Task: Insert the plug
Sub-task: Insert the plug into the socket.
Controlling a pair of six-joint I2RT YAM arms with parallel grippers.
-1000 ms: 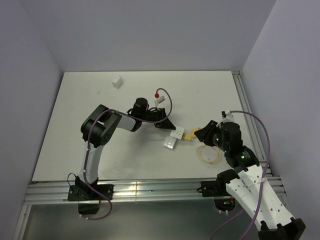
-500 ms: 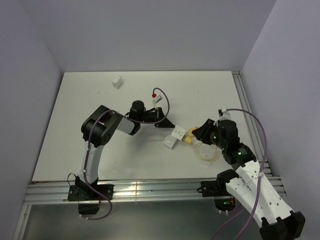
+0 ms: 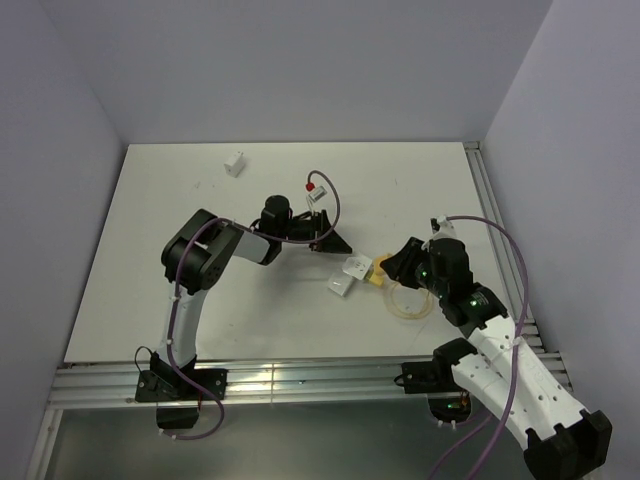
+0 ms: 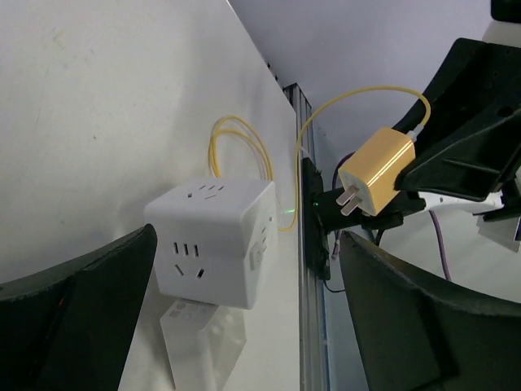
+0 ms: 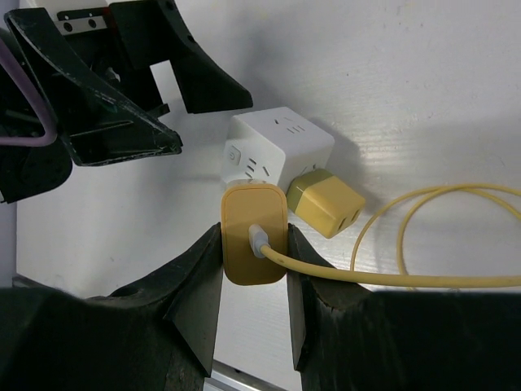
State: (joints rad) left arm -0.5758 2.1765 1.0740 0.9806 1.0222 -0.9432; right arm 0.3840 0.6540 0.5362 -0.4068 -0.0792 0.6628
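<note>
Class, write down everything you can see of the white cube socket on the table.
A matte white plastic cube socket with rounded edges; slot sets show on three faces, a button on one of them. It rests on the table, a small pale block close beside it and a yellow adapter against one side. The open left gripper flanks it without touching; the held yellow plug hangs short of it.

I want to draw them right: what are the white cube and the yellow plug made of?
The white cube looks like hard plastic, smooth and matte, evenly shaded. The yellow plug looks plastic too, slightly glossy; its prongs seem shiny metal.
</note>
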